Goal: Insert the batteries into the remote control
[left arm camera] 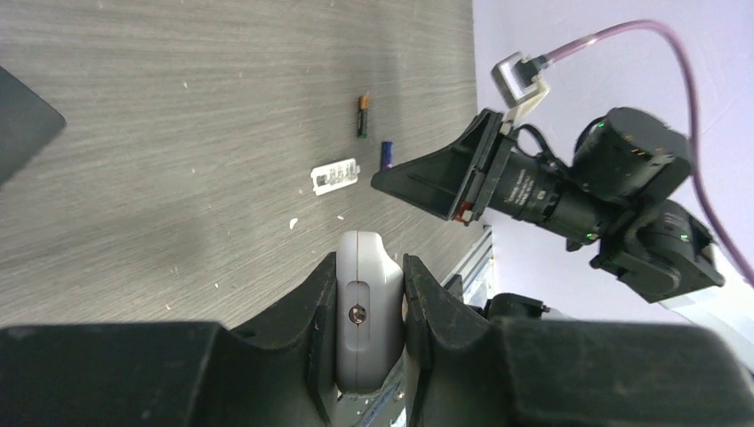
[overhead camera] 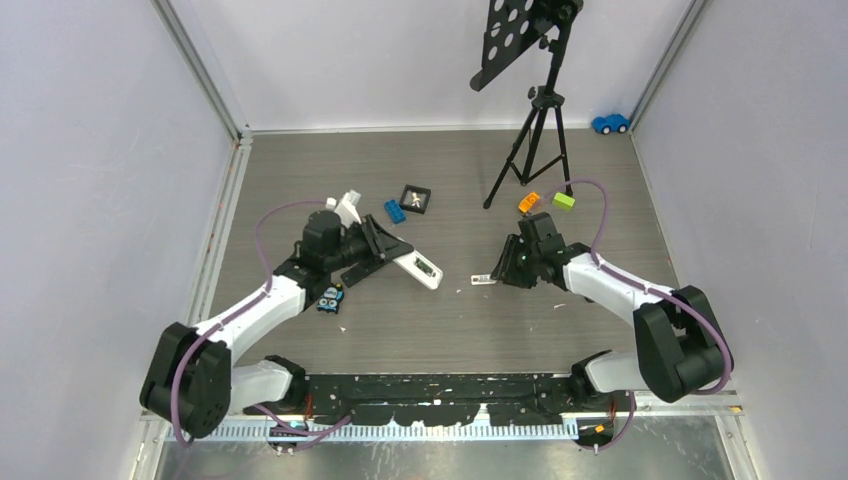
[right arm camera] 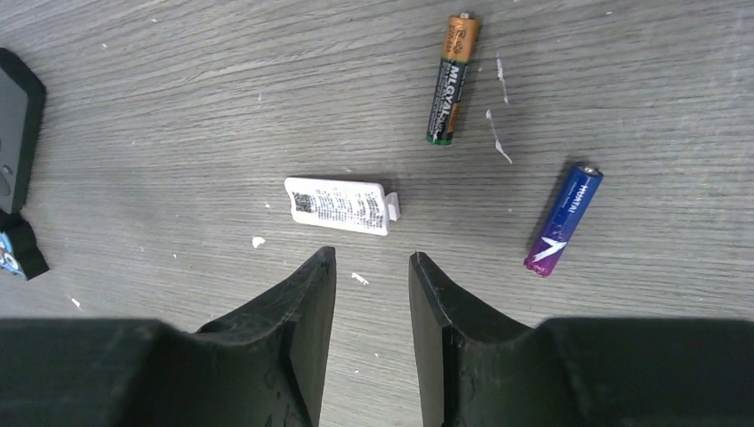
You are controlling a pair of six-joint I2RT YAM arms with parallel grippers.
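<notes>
My left gripper (overhead camera: 393, 252) is shut on the end of the white remote control (overhead camera: 421, 268). In the left wrist view, the remote (left arm camera: 360, 307) sits edge-on between the fingers (left arm camera: 418, 294). My right gripper (right arm camera: 372, 256) is open and empty, low over the table just short of the white battery cover (right arm camera: 338, 205). A green-and-orange battery (right arm camera: 452, 78) and a purple-blue battery (right arm camera: 563, 220) lie loose beyond it, also seen in the left wrist view (left arm camera: 363, 116) (left arm camera: 387, 154). In the top view the right gripper (overhead camera: 503, 268) hides the batteries; the cover (overhead camera: 482, 279) shows.
A black tripod (overhead camera: 535, 150) stands at the back right, with an orange brick (overhead camera: 529, 202) and a green brick (overhead camera: 563, 200) by its feet. A blue brick (overhead camera: 396, 211), a black square frame (overhead camera: 415, 198) and a blue-black toy (overhead camera: 330, 298) lie near the left arm.
</notes>
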